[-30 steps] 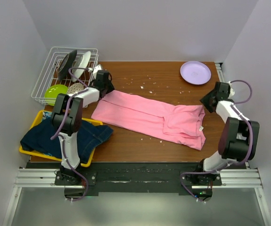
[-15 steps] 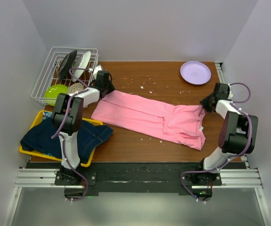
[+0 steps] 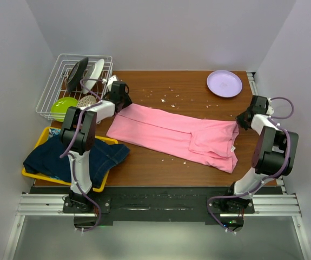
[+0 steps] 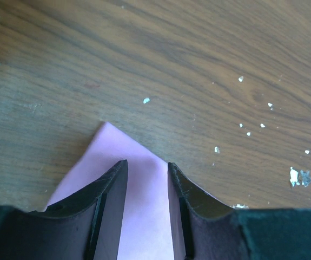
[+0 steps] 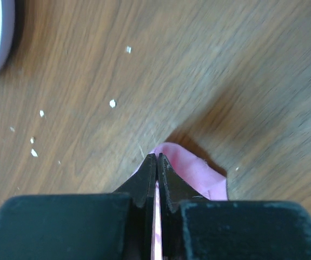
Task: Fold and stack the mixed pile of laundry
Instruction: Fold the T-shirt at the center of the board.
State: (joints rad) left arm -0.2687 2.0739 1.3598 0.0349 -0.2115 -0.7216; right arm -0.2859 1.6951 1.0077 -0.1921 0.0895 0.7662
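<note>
A large pink T-shirt (image 3: 171,132) lies spread flat across the middle of the wooden table. My left gripper (image 3: 124,105) stands at its far-left corner. In the left wrist view the gripper (image 4: 147,163) is open, its jaws straddling the pink corner (image 4: 112,146), which lies flat on the wood. My right gripper (image 3: 240,120) is at the shirt's far-right corner. The right wrist view shows this gripper (image 5: 156,156) shut on a fold of pink cloth (image 5: 198,173). A dark blue denim jacket (image 3: 79,160) is heaped in the yellow tray (image 3: 31,174) at the near left.
A white wire dish rack (image 3: 52,81) holding dishes and a green bowl (image 3: 63,105) stands at the far left. At the far right sits a lilac plate (image 3: 224,83). White crumbs (image 3: 166,97) are scattered behind the shirt. White walls enclose the table.
My right gripper came down onto the shirt's far-right corner and shut on it, drawing that corner slightly right. The left gripper has not moved.
</note>
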